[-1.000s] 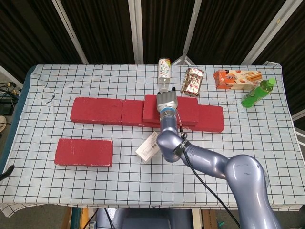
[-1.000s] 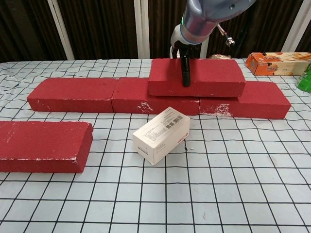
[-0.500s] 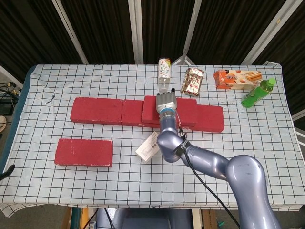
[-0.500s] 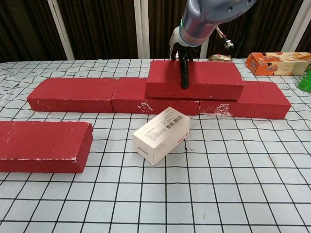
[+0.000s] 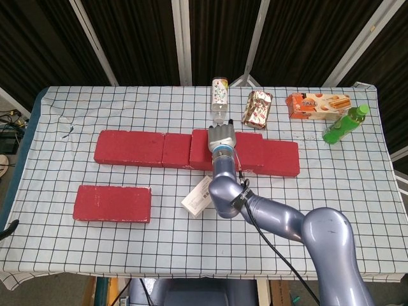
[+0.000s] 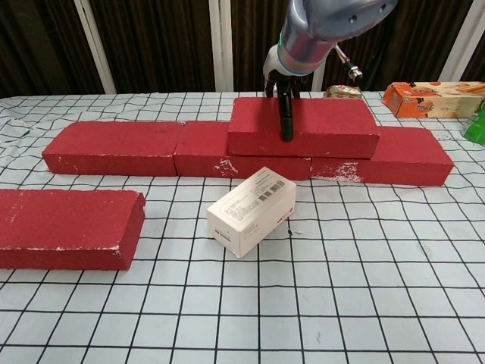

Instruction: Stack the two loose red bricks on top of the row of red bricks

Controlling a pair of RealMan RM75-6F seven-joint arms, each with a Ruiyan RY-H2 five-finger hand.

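A row of red bricks (image 5: 129, 147) (image 6: 114, 147) runs across the middle of the checked table. One red brick (image 5: 252, 148) (image 6: 333, 125) lies on top of the row, right of its centre. My right hand (image 5: 222, 137) (image 6: 282, 83) grips this top brick near its left end, with one finger (image 6: 286, 117) down its front face and the rest over its back edge. The other loose red brick (image 5: 112, 203) (image 6: 64, 227) lies flat at the front left, away from the row. My left hand just shows at the left edge of the head view.
A white box (image 5: 197, 195) (image 6: 252, 210) lies just in front of the row, under my right forearm. Behind the row stand a clear bottle (image 5: 220, 95), a foil snack bag (image 5: 257, 108), an orange carton (image 5: 319, 104) and a green bottle (image 5: 345, 123).
The top brick has slid slightly to the left along the row, with my right hand on it. The loose brick and the white box have stayed put.
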